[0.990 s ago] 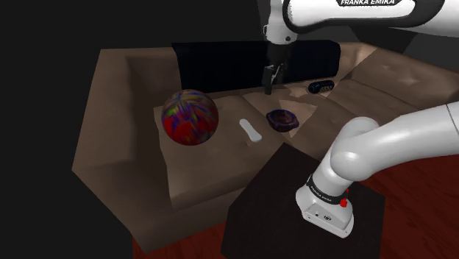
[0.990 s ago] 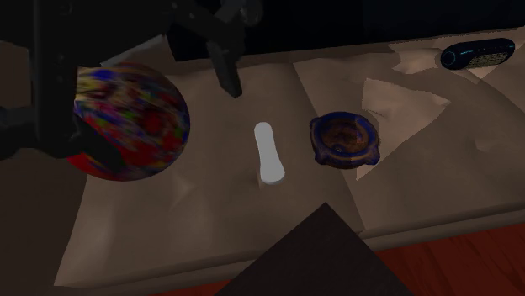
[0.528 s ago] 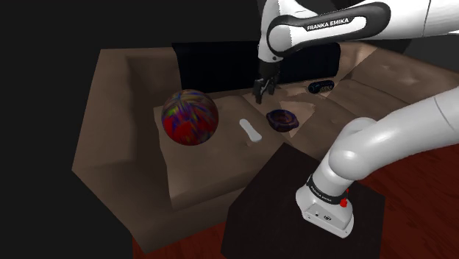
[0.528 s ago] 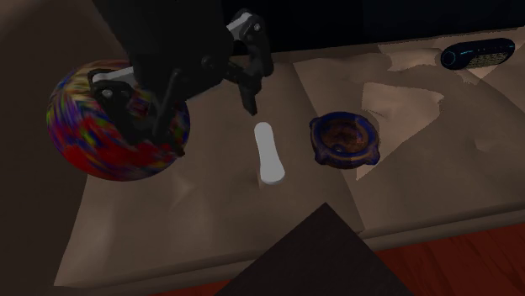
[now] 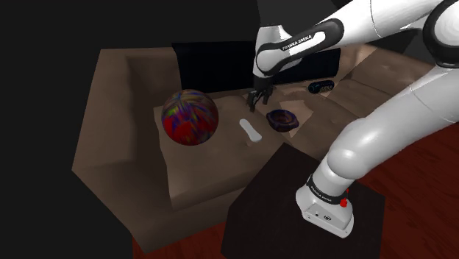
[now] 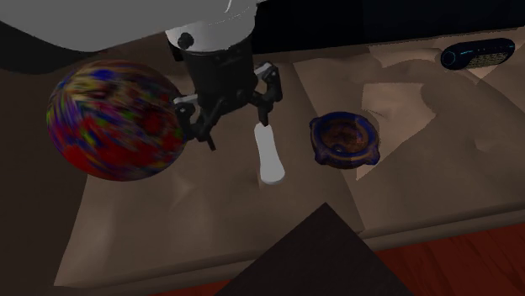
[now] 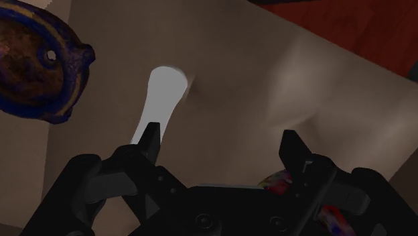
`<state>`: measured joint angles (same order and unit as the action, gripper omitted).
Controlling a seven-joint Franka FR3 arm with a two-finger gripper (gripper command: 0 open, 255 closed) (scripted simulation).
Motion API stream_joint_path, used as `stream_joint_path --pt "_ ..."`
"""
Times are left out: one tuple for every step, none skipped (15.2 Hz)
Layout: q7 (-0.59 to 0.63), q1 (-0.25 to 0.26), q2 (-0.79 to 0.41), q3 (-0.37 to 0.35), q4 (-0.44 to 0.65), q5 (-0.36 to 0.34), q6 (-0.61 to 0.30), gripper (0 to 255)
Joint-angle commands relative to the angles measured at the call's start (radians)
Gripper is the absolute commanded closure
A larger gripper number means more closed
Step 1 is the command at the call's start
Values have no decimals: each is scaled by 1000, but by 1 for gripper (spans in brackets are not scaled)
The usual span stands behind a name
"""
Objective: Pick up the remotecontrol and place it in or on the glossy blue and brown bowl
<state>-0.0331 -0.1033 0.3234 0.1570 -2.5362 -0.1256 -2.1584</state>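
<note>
remote control [image 6: 269,155] lies on the couch [image 6: 168,227] below the gripper [image 7: 222,137], fingers [image 7: 151,139] apart.

The white arm [image 5: 368,140] arched from the shoulder view's lower right to upper centre; its jaws hung downward, apart.

A home living room: brown sofa [image 5: 121,103], red wooden floor [image 5: 184,239].

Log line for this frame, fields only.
phase: approach | gripper: open, above white remote, nothing held | bowl: empty, beside remote
</note>
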Motion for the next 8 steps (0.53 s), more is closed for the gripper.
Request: stream_joint_path --pt "-8 -11 -75 22 8 7 -73 0" --pt "-12 -15 -112 32 14 13 -105 0" --pt "-16 -19 -150 41 21 21 -136 0" --pt "-22 -23 -188 49 30 31 -167 0" --pt "-29 -27 -227 58 40 43 -196 0" --pt "-37 -30 -267 65 51 56 -224 0" --pt "-46 -34 -306 72 64 72 -252 0" --pt "-57 -39 -346 77 78 89 -278 0"
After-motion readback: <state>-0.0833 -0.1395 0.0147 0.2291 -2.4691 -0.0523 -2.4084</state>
